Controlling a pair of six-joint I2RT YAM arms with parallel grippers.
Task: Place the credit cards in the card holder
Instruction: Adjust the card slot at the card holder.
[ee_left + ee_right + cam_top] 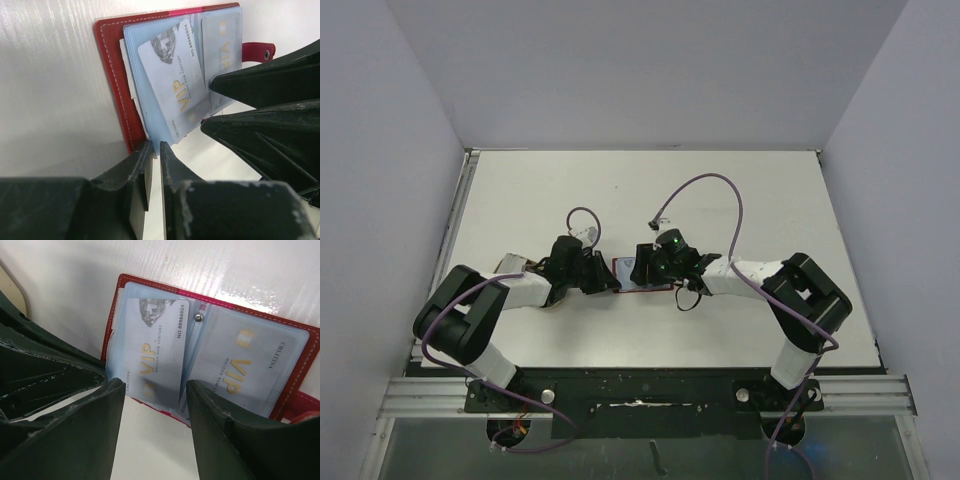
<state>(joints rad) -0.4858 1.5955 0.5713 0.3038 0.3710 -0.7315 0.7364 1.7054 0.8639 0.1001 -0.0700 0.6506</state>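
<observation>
Partly hidden: one credit card (222,45), behind right hand (207,106).

In the card holder (311,342), the credit card (150,352) away from its snap tab reads VIP, MAISON NEW CENTURY, CHLITINA, NO 88886604; the second credit card (245,371), tab side, reads VIP, CHLITINA.

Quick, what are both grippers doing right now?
Left gripper: a slit apart at the edge of the card holder; grip cannot be told.
Right gripper: open, holding nothing.

card holder (112,80) on table (720,190), credit cards (150,355) inside, side by side
</observation>
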